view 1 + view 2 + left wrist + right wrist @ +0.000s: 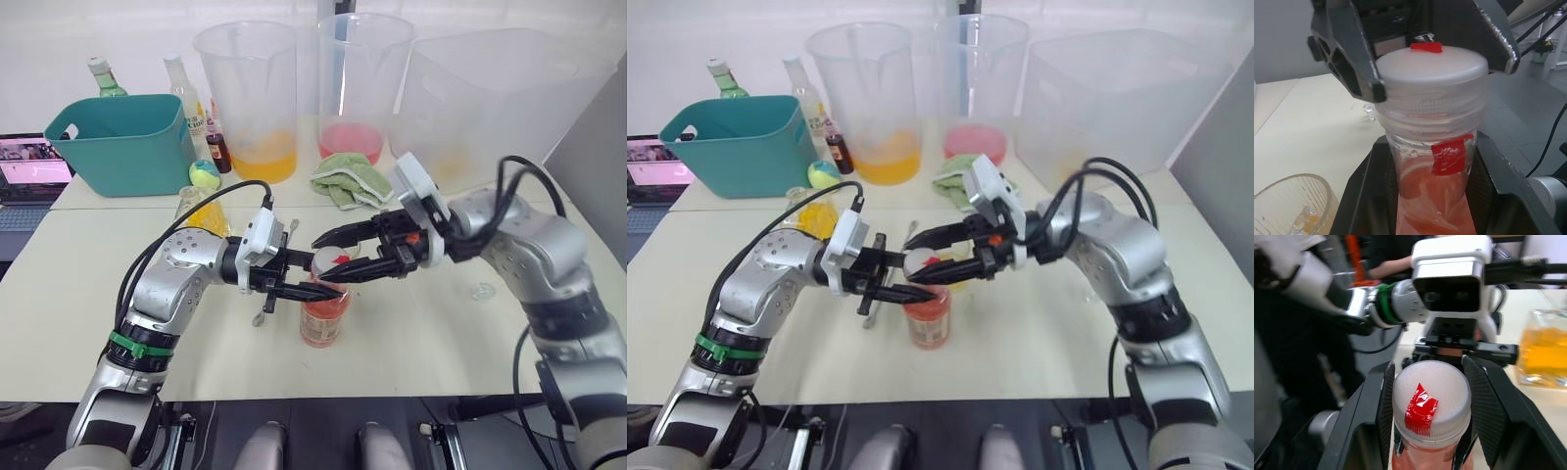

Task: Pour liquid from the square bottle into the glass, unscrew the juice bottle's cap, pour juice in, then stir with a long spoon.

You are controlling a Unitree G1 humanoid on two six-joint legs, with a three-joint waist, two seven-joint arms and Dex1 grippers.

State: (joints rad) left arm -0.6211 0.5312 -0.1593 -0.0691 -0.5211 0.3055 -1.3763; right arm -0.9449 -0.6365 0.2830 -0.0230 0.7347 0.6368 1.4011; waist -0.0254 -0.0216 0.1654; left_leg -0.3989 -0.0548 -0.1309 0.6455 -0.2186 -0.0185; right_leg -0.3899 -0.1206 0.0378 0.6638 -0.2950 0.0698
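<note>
Nearest you, the juice bottle (324, 315) stands upright on the worktop (431, 333), its long axis vertical. Your left tool (312, 284) reaches in from nine o'clock and holds the bottle just below the neck, fingers closed on it. Your right tool (345, 257) comes from three o'clock and sits higher, its fingers pressed against both sides of the cap (1430, 401), which still sits on the neck. The twist turns on that vertical axis, I judge: the right tool is the nearer one to the cap, while the left steadies the body. Farther off at eleven o'clock stands the square bottle (209, 217); the glass is just behind the juice bottle.
</note>
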